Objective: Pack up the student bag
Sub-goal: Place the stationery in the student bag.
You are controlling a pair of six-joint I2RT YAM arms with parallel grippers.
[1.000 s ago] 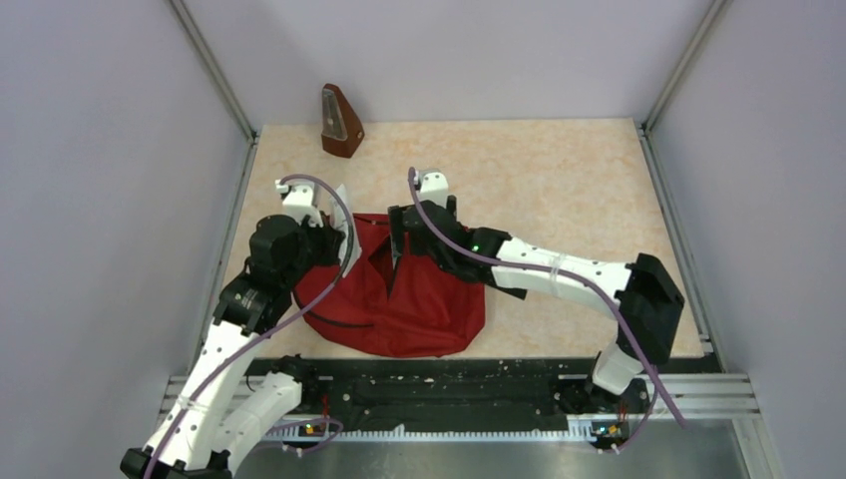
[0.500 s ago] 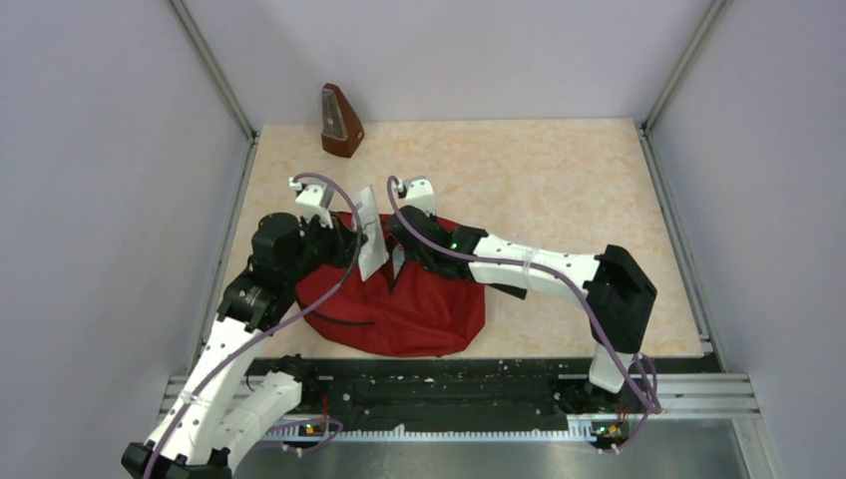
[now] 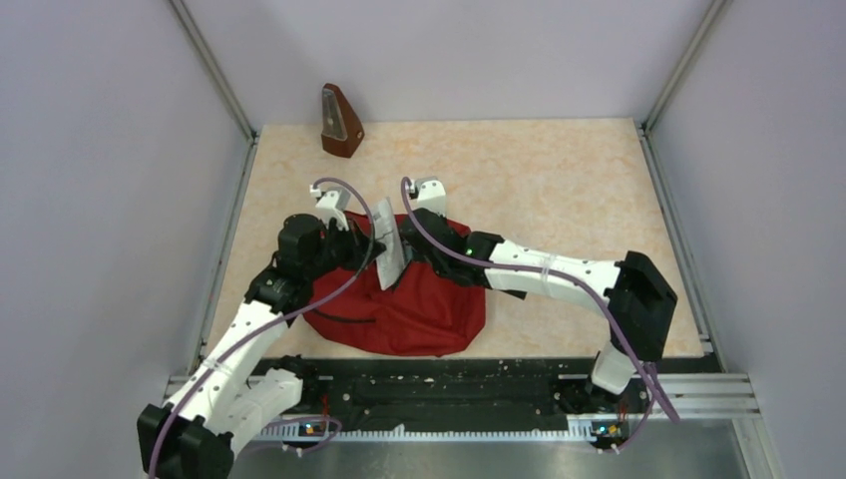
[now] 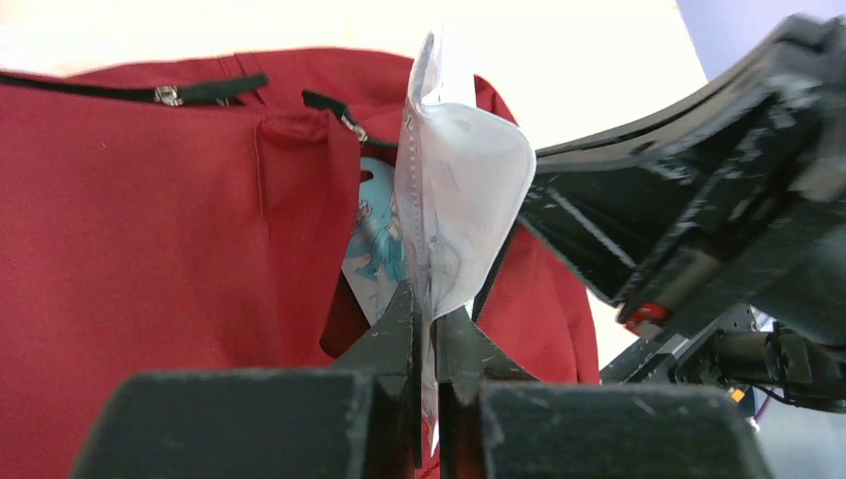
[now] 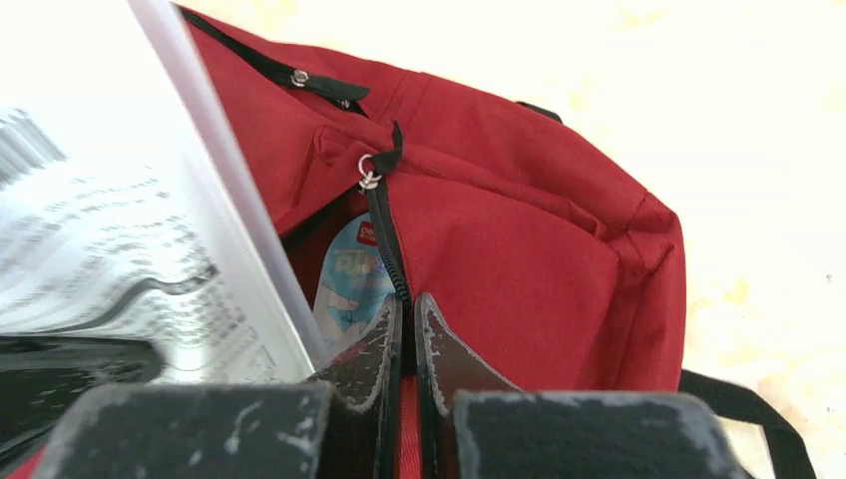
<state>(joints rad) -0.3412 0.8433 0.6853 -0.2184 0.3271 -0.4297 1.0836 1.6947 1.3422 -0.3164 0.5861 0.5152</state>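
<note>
Since a second ago the left arm has swung toward the middle, bringing its sheet over the bag mouth, and the right fingers have snapped together. Now my left gripper (image 4: 427, 317) pinches the lower edge of a thin, translucent plastic sleeve (image 4: 464, 195), which stands upright and bows slightly. My right gripper (image 5: 407, 311) is pressed together on the black zipper tape at the lip of the student bag (image 3: 424, 304). The bag is soft dark red fabric, slumped on the speckled beige table (image 3: 559, 180) near the arm bases. A glossy light-blue packet (image 5: 349, 279) shows inside the opening. A brown pyramid-shaped metronome (image 3: 340, 122) stands at the far-left corner.
</note>
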